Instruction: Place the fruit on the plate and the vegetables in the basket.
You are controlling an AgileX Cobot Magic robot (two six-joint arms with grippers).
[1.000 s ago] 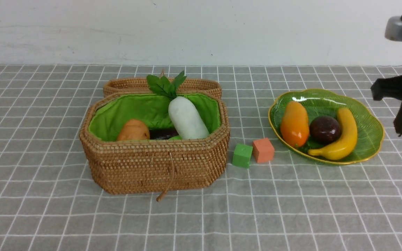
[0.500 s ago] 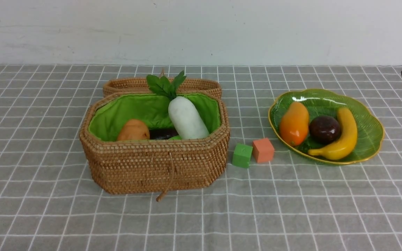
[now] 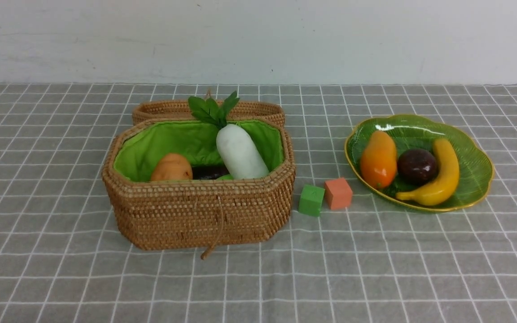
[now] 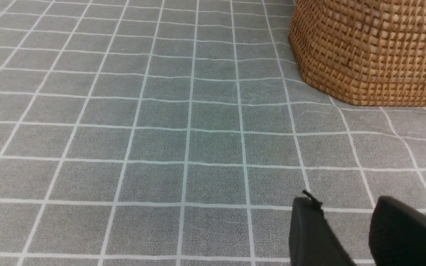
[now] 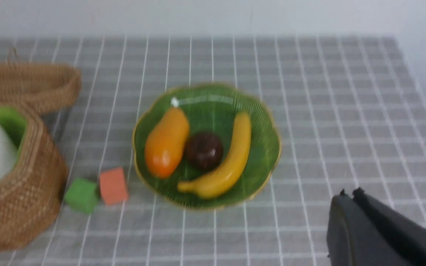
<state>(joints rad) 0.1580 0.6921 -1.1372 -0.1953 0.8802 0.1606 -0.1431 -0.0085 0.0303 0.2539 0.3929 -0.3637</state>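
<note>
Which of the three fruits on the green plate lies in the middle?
The dark maroon round fruit, the smallest, between the mango and banana.

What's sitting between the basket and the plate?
Two small cubes: a green cube nearer the basket and an orange cube nearer the plate. The front view shows it best.

Plain white wall (image 3: pixel 258 40) at the back, grey white-gridded tablecloth (image 3: pixel 258 278) spread right across, evenly lit.
</note>
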